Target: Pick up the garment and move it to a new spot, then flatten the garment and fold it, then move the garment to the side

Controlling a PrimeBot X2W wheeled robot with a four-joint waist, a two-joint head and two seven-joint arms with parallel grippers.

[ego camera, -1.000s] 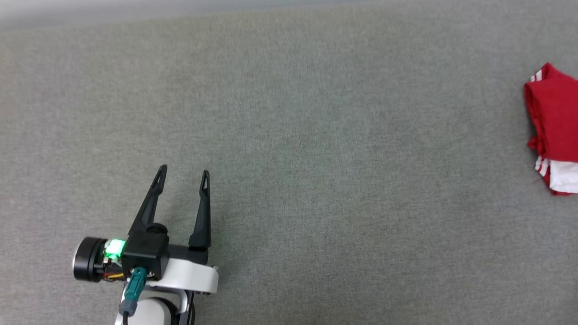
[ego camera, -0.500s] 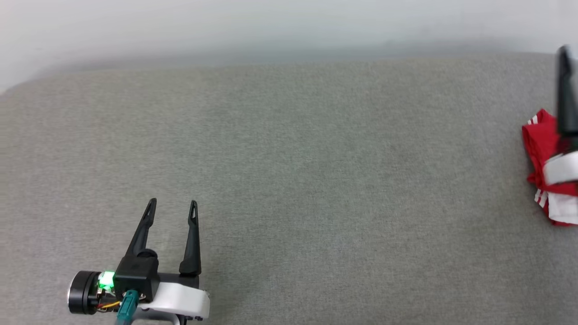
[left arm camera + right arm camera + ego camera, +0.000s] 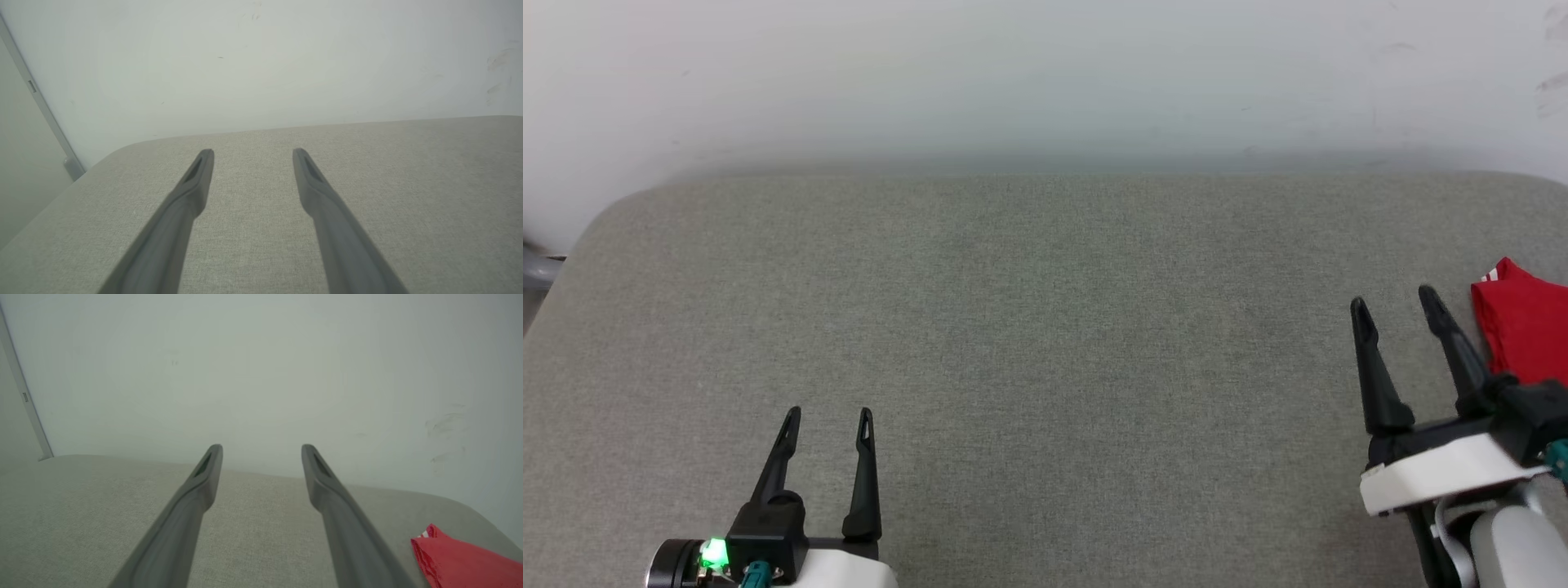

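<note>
Seemingly set aside already, the compact red jersey garment point(image 3: 1523, 331) lies at the grey fabric table's point(image 3: 1045, 327) right edge. Hence the dark-fingered left gripper point(image 3: 830, 414) and right gripper point(image 3: 1393, 300) hover spread, empty.

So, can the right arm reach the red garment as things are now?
Probably yes. The garment lies on the grey surface just right of the right arm, whose jaws stand open and empty; nothing lies between them.

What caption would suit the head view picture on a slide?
Open and empty, the left gripper and right gripper hang over the grey surface; the red garment lies at the right edge.
</note>
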